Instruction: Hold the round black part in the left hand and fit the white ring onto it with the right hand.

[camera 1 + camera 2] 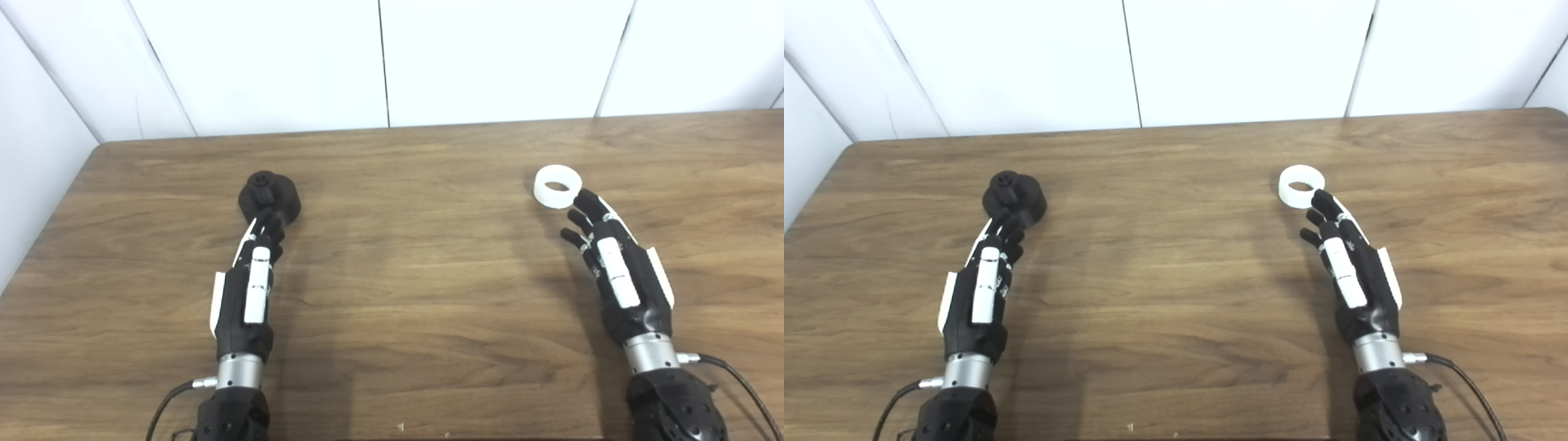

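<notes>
The round black part (269,195) lies on the wooden table (404,257) at the left, with a small knob on top. My left hand (251,278) reaches toward it with fingers stretched out, fingertips (269,222) at its near edge; it holds nothing. At the right lies the white ring (557,187), flat with its hole up. My right hand (612,269) is just below it, fingers spread apart, the longest fingertip close to the ring's near right edge. Neither hand touches its object.
White wall panels (380,61) stand behind the table's far edge. A white side wall (30,153) borders the table's left edge. Cables (741,386) trail from both wrists near the front edge.
</notes>
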Robot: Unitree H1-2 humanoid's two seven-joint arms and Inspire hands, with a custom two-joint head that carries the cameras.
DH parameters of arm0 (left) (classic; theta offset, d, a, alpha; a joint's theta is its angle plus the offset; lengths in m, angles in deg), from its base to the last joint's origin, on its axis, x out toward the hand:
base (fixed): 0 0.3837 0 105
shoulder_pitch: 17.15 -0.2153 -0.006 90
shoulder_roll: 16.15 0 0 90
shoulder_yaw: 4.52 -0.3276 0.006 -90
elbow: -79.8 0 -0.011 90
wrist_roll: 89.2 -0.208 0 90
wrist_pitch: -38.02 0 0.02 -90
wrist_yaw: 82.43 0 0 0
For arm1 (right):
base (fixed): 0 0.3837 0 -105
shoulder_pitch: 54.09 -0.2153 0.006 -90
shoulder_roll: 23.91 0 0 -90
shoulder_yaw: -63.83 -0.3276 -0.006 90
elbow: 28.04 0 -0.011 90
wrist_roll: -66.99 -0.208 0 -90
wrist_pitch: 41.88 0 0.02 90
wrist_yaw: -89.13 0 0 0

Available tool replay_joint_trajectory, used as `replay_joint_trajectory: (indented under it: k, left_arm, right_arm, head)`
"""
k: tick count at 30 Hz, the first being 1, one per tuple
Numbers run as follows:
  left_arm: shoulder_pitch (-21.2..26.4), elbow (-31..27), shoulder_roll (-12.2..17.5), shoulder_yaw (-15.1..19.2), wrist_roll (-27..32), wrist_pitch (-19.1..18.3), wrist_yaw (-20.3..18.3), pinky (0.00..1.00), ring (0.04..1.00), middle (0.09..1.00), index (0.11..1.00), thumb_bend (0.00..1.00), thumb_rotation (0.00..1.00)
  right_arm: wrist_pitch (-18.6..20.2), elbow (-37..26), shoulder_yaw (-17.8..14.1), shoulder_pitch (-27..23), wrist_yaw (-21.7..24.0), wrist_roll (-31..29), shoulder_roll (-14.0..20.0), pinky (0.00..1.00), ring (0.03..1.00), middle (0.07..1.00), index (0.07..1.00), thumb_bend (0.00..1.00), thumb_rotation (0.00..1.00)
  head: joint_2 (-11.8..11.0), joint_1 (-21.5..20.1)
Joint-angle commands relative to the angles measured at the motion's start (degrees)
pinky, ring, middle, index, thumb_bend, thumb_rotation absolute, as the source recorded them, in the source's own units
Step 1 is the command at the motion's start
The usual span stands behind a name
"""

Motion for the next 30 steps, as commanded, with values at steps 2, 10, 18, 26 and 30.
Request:
replay_joint_trajectory:
  k: [2, 10, 18, 26, 30]
  left_arm:
    - [-2.05, -0.33, 1.10, -0.15, -0.25, 2.94, -0.32, 0.94, 0.926, 0.929, 0.921, 0.40, 0.83]
    - [-2.06, -0.63, 1.04, -0.15, -0.16, 2.87, -0.33, 0.95, 0.924, 0.923, 0.922, 0.41, 0.82]
    - [-2.23, -2.85, 2.15, -0.31, -3.91, -0.24, 0.32, 0.96, 0.918, 0.916, 0.916, 0.46, 0.56]
    - [1.00, -8.66, 6.87, 1.07, -16.61, -5.31, 0.76, 0.89, 0.909, 0.931, 0.914, 0.64, 0.12]
    - [3.35, -11.08, 9.96, 1.14, -21.46, -10.39, -0.37, 0.80, 0.876, 0.923, 0.924, 0.76, 0.09]
  right_arm:
    - [-2.94, 1.16, -0.08, 1.21, 0.91, -0.83, 0.81, 0.84, 0.907, 0.911, 0.878, 0.57, 0.74]
    - [-2.85, 1.02, -0.03, 1.23, 0.67, -0.41, 0.72, 0.84, 0.906, 0.911, 0.879, 0.57, 0.75]
    - [-3.42, 1.51, -0.05, 1.15, 0.89, -0.97, 0.57, 0.83, 0.897, 0.907, 0.877, 0.57, 0.73]
    - [-3.78, 2.56, 0.00, 0.88, 0.77, -0.94, 0.56, 0.83, 0.897, 0.904, 0.872, 0.59, 0.72]
    - [-4.18, 3.25, 0.10, 0.86, 1.39, -2.13, 0.28, 0.82, 0.888, 0.903, 0.867, 0.57, 0.70]
  head:
    - [0.06, 0.08]
    - [-0.07, 0.23]
    - [-0.31, 1.28]
    - [-0.88, 2.99]
    - [-0.98, 3.73]
